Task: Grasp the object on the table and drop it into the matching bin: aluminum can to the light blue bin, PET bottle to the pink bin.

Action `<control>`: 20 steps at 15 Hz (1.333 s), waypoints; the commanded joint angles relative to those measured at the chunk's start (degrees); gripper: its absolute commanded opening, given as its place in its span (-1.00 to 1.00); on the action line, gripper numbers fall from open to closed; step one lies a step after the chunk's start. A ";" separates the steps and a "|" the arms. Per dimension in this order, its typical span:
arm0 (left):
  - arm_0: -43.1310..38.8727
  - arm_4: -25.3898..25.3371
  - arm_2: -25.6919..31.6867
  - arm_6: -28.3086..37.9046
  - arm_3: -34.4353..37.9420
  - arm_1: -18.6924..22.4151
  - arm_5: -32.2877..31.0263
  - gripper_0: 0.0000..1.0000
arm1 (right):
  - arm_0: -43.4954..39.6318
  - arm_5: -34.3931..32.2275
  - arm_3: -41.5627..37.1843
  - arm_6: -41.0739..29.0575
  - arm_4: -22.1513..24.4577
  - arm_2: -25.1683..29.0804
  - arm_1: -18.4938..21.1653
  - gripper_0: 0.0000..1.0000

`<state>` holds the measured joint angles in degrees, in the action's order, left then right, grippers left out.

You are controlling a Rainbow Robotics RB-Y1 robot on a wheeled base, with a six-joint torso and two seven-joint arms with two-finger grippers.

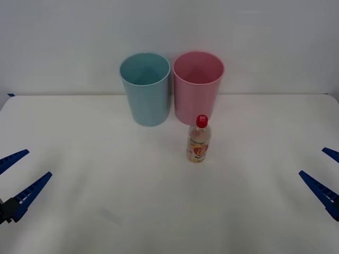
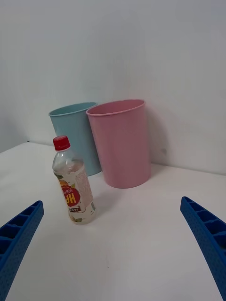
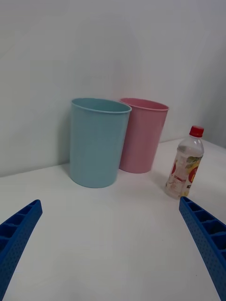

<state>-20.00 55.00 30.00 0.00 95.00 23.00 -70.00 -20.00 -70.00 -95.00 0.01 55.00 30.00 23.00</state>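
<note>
Both hands sit spread apart; right hand (image 1: 324,172) should take the PET bottle (image 1: 198,139) mid-label, staying clear of the pink bin (image 1: 197,87).

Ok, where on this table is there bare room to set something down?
Most of the white table is bare: the wide stretch between the PET bottle and the near edge, flanked by the left claw and right claw. It is crowded where the bottle stands just before the pink bin, with the light blue bin alongside.
</note>
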 commanded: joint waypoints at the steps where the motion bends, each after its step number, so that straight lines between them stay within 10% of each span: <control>1: 0.00 0.00 0.00 0.00 0.00 0.00 0.00 1.00 | 0.00 0.00 0.00 -0.01 0.00 0.00 0.00 1.00; 20: 0.00 0.00 0.00 0.00 0.00 0.00 0.00 1.00 | 3.83 13.93 -1.24 9.31 3.80 -15.76 0.91 1.00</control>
<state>-20.00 55.00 30.00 0.00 95.00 23.00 -70.00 -16.44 -57.20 -96.30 9.11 58.68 15.27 23.92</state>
